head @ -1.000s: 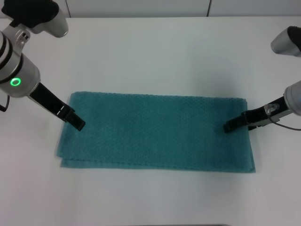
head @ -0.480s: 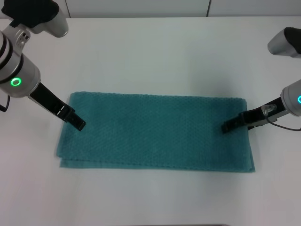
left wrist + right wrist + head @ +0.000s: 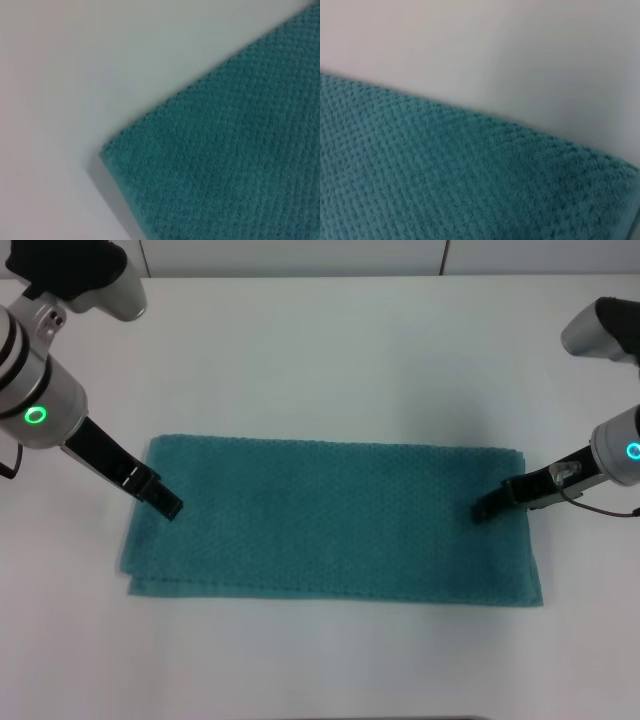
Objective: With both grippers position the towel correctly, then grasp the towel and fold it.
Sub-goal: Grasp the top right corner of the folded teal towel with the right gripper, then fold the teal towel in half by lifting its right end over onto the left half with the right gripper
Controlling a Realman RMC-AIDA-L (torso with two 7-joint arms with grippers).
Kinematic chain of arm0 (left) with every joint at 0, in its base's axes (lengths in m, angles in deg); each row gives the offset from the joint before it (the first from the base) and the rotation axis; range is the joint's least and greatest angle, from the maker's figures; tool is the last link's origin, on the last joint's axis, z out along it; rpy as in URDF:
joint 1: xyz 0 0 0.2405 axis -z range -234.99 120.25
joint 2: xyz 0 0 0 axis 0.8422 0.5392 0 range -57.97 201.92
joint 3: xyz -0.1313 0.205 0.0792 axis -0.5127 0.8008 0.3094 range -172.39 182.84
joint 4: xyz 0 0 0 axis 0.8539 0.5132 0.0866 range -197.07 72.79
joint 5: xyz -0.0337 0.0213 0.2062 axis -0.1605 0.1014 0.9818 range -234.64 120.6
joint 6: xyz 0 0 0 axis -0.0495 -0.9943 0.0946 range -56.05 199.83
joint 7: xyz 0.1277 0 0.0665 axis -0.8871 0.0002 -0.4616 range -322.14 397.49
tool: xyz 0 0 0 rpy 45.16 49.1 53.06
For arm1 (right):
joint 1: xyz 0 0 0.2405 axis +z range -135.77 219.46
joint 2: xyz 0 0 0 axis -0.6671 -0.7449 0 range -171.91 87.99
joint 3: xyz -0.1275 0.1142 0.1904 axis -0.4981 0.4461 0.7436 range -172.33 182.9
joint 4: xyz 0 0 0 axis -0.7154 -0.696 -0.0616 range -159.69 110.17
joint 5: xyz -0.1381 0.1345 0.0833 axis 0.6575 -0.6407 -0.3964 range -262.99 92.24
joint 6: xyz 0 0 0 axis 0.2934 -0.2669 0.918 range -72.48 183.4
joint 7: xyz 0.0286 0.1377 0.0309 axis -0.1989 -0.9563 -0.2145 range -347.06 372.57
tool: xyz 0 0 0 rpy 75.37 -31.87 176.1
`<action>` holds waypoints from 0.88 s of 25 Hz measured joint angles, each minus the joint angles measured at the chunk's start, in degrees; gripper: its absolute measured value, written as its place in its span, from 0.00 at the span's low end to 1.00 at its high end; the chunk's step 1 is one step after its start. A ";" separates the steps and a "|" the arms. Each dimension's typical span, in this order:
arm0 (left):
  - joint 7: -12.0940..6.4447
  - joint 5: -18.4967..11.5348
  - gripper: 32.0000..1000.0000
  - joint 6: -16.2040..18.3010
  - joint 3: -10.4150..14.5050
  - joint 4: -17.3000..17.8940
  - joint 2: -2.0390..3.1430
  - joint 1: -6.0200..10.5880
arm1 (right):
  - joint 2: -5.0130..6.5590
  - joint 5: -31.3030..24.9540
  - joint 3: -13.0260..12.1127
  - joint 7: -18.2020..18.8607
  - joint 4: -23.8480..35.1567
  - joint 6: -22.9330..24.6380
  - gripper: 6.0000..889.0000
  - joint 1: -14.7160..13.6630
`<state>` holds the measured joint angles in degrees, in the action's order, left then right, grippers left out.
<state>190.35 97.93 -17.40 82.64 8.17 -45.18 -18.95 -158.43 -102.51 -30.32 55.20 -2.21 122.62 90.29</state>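
1. Teal, waffle-textured rectangular cloth, the towel [image 3: 330, 520], lies flat on the white tabletop [image 3: 320, 350], long side running across from the robot's left to its right, in the middle of the head view.
2. It is doubled: along the near edge a lower layer peeks out slightly below the upper one, most plainly at the near left corner.
3. The left gripper [image 3: 168, 505], a slim black finger tool on a white-and-grey cylindrical arm with a glowing green ring, comes in slanting from the far left, its tip at the towel's left short edge, about midway along that edge.
4. Whether the left tool is pinching the cloth or merely resting on it cannot be told.
5. The right gripper [image 3: 483, 510], a like black tool on the other arm, reaches in from the right, its tip over the towel a little inside the right short edge, roughly midway between far and near edges.
6. Its hold, clenched or released, cannot be told either.
7. The left wrist view shows one towel corner [image 3: 107, 150] on bare tabletop.
8. The right wrist view shows a straight towel edge [image 3: 470, 117] against the tabletop, the weave filling the rest.
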 joint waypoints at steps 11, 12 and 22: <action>0.00 0.00 0.85 -0.01 -0.10 -0.62 0.00 0.16 | 0.02 -0.04 0.13 0.00 0.10 0.00 0.44 -0.45; 0.00 0.00 0.85 -0.01 -0.12 -0.62 0.00 0.14 | 0.02 -0.10 0.19 0.00 0.17 0.00 0.42 -0.53; 0.00 0.00 0.85 -0.01 -0.25 -0.62 0.00 -0.09 | 0.56 -0.12 0.19 0.00 0.46 0.35 0.13 -0.64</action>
<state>190.34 97.93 -17.41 82.40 7.55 -45.18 -19.03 -157.87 -102.63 -30.13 55.20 -1.75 122.96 89.66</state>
